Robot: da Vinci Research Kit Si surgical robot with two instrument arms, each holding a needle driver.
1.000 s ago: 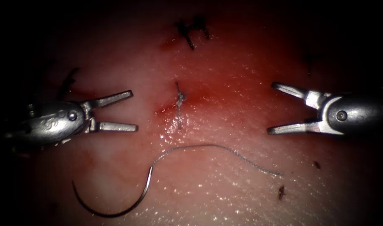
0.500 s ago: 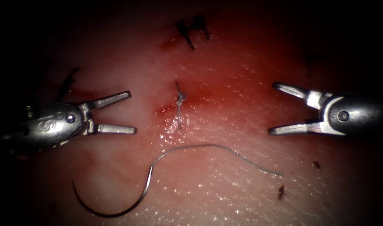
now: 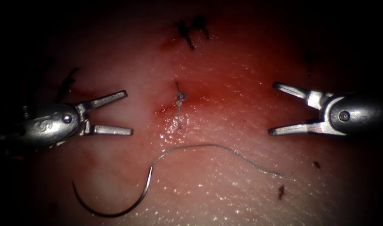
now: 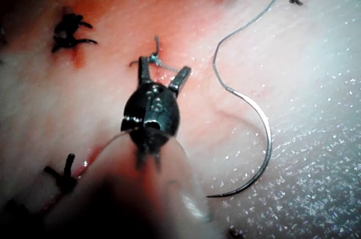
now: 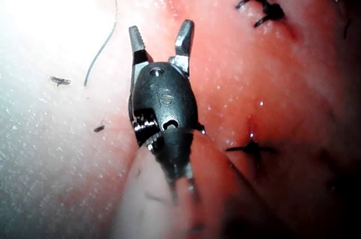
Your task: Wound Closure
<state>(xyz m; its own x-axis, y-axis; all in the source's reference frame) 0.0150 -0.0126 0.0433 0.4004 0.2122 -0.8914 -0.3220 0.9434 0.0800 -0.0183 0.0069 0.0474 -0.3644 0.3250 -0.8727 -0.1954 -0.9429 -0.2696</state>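
Observation:
The curved needle (image 3: 116, 207) (image 4: 256, 149) lies loose on the tissue (image 3: 225, 184) near the front, left of the cut, not in the tissue. Its grey thread (image 3: 216, 151) (image 4: 237, 30) trails right to a free end. A tied knot (image 3: 180, 100) (image 4: 153, 58) sits on the cut (image 3: 174, 106) in the middle. My left tool (image 3: 126, 113) (image 4: 163, 72) hovers left of the knot, jaws open, holding nothing. My right tool (image 3: 273, 109) (image 5: 161, 33) hovers right of the cut, jaws open and empty.
A dark older stitch (image 3: 191, 31) (image 5: 260, 5) lies behind the knot, and another dark stitch (image 3: 68, 81) sits at the far left. Small dark thread bits (image 3: 280, 192) lie at the front right. Red fluid (image 3: 208, 83) stains the tissue around the cut.
My left tool has drawn back slightly to the left, its jaws still open. The right tool, needle and thread have not moved.

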